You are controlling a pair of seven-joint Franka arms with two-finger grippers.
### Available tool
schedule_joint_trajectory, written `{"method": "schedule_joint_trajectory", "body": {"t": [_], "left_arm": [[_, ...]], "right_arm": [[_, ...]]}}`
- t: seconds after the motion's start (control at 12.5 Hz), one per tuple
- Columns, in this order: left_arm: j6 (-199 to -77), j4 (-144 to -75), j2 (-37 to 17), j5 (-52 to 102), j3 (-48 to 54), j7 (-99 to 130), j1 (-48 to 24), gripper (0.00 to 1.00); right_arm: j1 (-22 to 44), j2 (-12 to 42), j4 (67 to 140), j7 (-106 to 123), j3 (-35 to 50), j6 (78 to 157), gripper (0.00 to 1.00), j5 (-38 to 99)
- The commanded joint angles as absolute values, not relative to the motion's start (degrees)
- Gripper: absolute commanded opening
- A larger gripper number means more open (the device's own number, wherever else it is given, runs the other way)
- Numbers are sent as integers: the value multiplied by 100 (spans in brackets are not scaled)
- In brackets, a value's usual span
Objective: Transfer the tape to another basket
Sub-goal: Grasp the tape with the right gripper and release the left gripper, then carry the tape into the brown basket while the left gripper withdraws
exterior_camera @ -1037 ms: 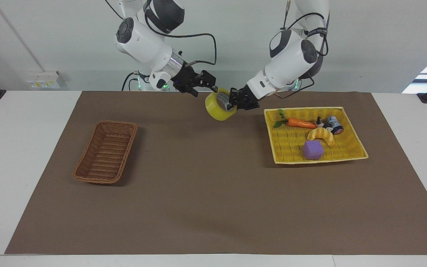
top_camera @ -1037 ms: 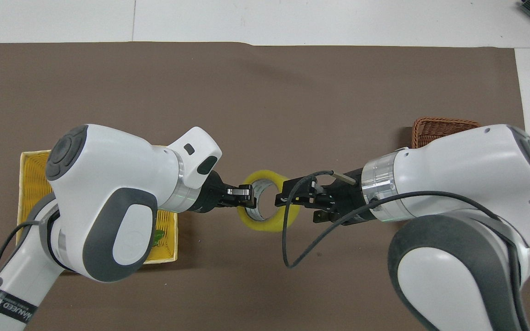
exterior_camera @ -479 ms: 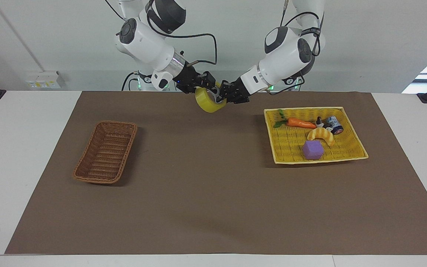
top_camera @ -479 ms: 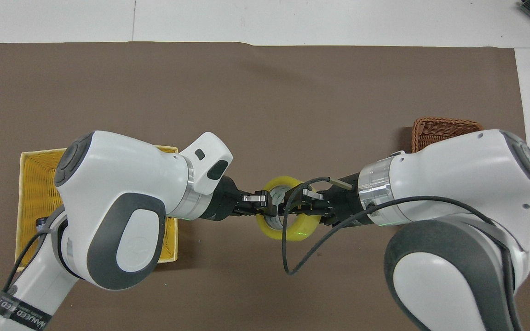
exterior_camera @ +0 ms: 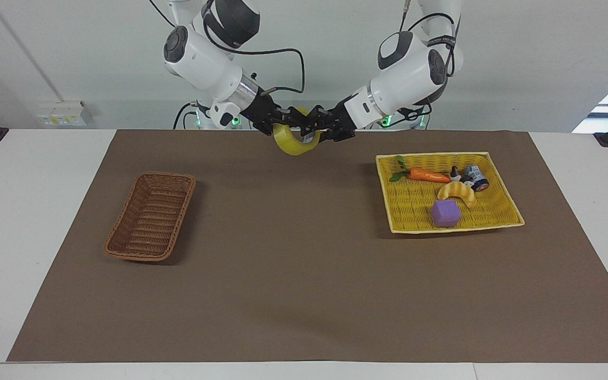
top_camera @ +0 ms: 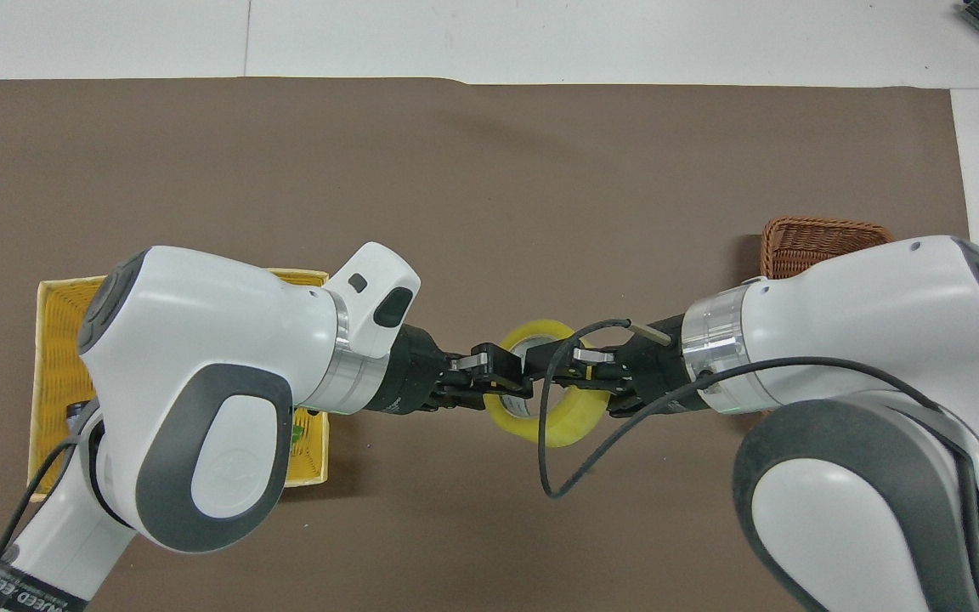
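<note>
The roll of yellow packing tape [exterior_camera: 294,141] is hanging in the air between the two arms, over the brown mat [exterior_camera: 304,274] near the robots' edge of the counter [exterior_camera: 19,211], roughly midway between the two baskets. The right claw [exterior_camera: 282,124] is pinching the roll's rim from the right arm's end, its fingertips closed on the tape. The left claw [exterior_camera: 315,126] is meeting the same roll from the left arm's end, its fingers reaching at the core; whether they are clamping or loosened I cannot tell.

The brown wicker basket [exterior_camera: 151,216] is sitting on the mat toward the right arm's end, with nothing showing inside it. The yellow tray basket [exterior_camera: 500,217] is lying toward the left arm's end, carrying a toy carrot [exterior_camera: 424,174], a croissant toy [exterior_camera: 458,192], a purple block [exterior_camera: 445,213] and a small dark-and-white item [exterior_camera: 474,177] that I cannot identify.
</note>
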State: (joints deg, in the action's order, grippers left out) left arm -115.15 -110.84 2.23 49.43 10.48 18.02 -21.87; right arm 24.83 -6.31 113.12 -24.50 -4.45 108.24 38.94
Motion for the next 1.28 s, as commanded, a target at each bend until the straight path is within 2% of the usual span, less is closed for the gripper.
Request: {"method": "schedule_joint_trajectory", "body": {"t": [0.0, 0.16, 0.4, 0.72, 0.88, 1.2], "left_arm": [[-11313, -10995, 386, 5228, 1081, 2162, -1996, 100], [-10770, -10986, 378, 5658, 1090, 2206, -1523, 100], [-10065, -10794, 395, 5294, 1020, 2145, -907, 100], [-9765, -10249, 325, 2960, 1002, 1987, -572, 100], [-9712, -10169, 386, 1815, 993, 1724, -371, 100], [-9212, -9590, 352, 1038, 958, 618, 499, 100]], "right_arm": [[2487, -668, 11285, -2531, -404, 10776, 0, 3744], [2330, -668, 11198, -2427, -413, 10679, 0, 3735], [1865, -668, 11058, -1655, -457, 10189, 0, 3735], [776, -712, 10986, -486, -457, 9283, 0, 3805], [109, -721, 11004, 67, -457, 9098, 0, 3850], [-710, -458, 11083, 1823, -483, 9535, 0, 3709]]}}
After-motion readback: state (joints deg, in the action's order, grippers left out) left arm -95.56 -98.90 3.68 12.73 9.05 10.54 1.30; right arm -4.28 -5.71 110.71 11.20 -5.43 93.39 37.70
